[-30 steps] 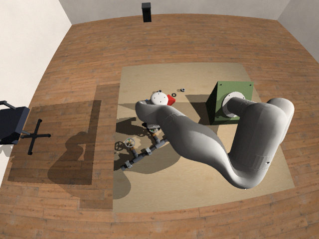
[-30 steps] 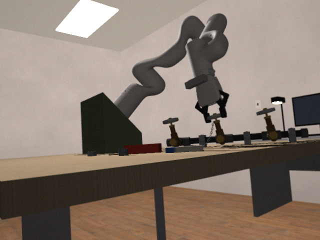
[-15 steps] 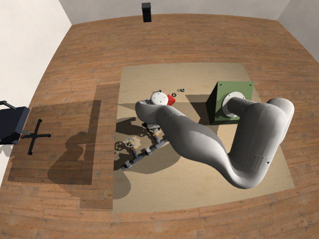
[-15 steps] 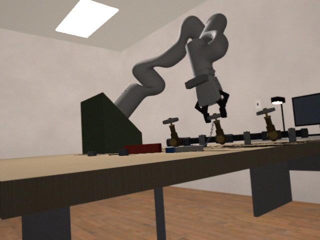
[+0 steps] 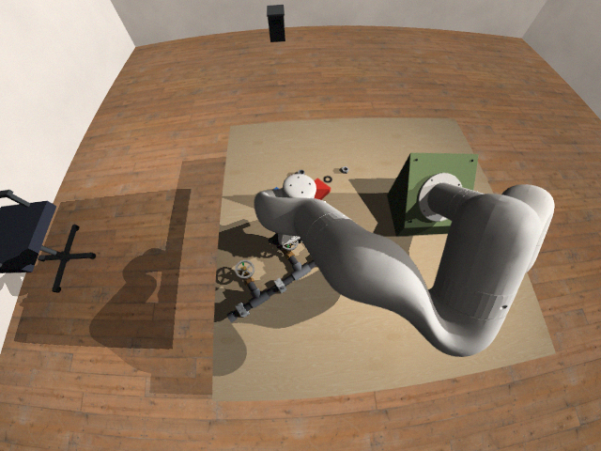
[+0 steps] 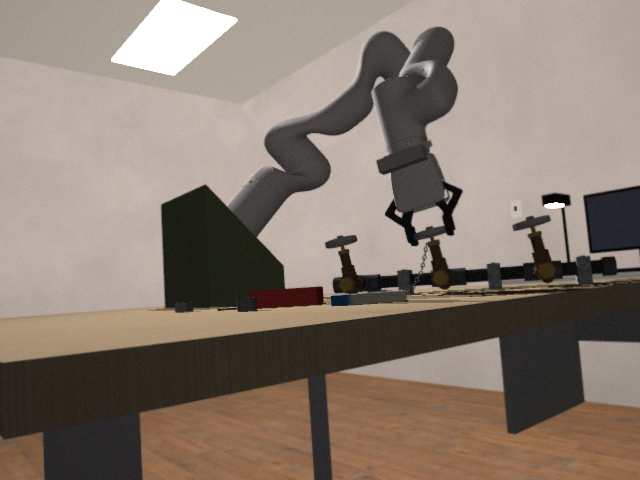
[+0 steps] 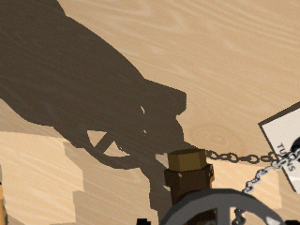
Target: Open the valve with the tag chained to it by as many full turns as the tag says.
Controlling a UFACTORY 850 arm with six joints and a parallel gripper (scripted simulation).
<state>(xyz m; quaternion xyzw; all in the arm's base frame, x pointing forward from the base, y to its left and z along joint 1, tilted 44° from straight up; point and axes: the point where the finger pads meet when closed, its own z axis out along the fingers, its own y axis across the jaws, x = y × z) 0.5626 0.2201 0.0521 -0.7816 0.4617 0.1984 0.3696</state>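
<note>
Three brass valves with grey handwheels stand along a dark pipe on the table. My gripper is open at the handwheel of the middle valve. A chain hangs from this valve. In the wrist view the handwheel sits at the bottom edge over the brass stem, and the chain runs to a white tag at the right edge. The tag's number is cut off. The left valve and the right valve stand apart from the gripper. In the overhead view the arm partly hides the middle valve; one valve shows to its left.
A green base block carries the arm. A red block and a blue-grey flat bar lie on the table near the left valve. Small dark nuts lie behind. A monitor and a lamp stand at the right.
</note>
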